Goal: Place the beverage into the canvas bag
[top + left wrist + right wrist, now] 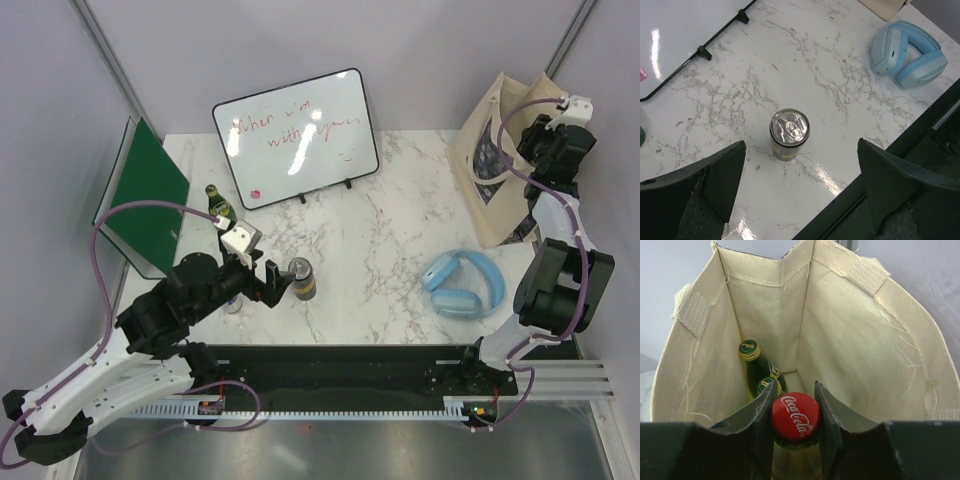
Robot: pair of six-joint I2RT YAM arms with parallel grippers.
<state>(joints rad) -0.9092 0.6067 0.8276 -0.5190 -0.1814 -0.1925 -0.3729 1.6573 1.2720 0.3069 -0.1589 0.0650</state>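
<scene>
The cream canvas bag (pixel 497 150) stands at the far right of the table. My right gripper (pixel 795 415) is over its open mouth (pixel 840 340), shut on the red-capped Coca-Cola bottle (pixel 795 419), which hangs inside the bag. Two green bottles with dark green caps (pixel 755 367) lie at the bag's bottom. My left gripper (pixel 800 187) is open, its fingers (pixel 715 175) wide either side of a silver-topped can (pixel 789 132) standing on the marble, just ahead of them. The can also shows in the top view (pixel 301 278). A green bottle (pixel 217 205) stands at the back left.
Blue headphones (pixel 463 283) lie near the front right. A whiteboard (pixel 296 136) stands at the back, a green board (pixel 146 195) leans at the left. A black rail (pixel 340 365) runs along the near edge. Another can (pixel 234 300) sits half hidden under my left arm.
</scene>
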